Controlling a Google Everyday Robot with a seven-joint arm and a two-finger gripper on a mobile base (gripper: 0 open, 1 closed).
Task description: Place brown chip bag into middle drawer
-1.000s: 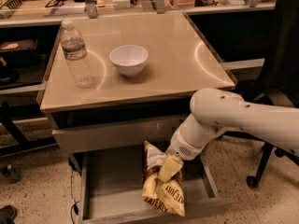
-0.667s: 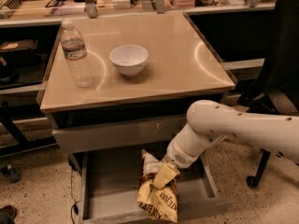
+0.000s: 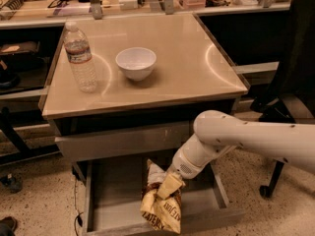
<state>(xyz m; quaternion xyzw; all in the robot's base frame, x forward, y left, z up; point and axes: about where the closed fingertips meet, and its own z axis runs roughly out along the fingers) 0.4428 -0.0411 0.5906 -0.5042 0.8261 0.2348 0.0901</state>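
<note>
I am looking at a workshop corner with a speckled stone floor [image 3: 44,200], and everything I need sits around the middle drawer [image 3: 118,193], a wide, shallow grey wood-grain tray pulled fully open with most of its bare bottom showing. Directly above the drawer is the square tan-topped table [image 3: 187,68], and between the two is a closed upper drawer front [image 3: 118,144] with pale scuffs. The thick white robot arm [image 3: 256,139] comes in from the right of the drawer and bends down over its middle. A clear plastic water bottle [image 3: 81,58] and a small white bowl [image 3: 136,63] stand on the tabletop, above the drawer and well clear of it. The gripper [image 3: 170,186] is inside the drawer opening, its tan fingers pressed together on the upper part of the brown chip bag [image 3: 160,209], a crinkly brown and yellow packet. Over the last second the arm has sunk and drifted toward the drawer's left side, so the bag now hangs lower, with its bottom edge near the drawer's front lip. I cannot tell whether it is resting on the drawer bottom or overlapping the lip. I judge the placement nearly done: what remains is to settle the bag fully inside, let go, and lift out without dragging it over the front.
</note>
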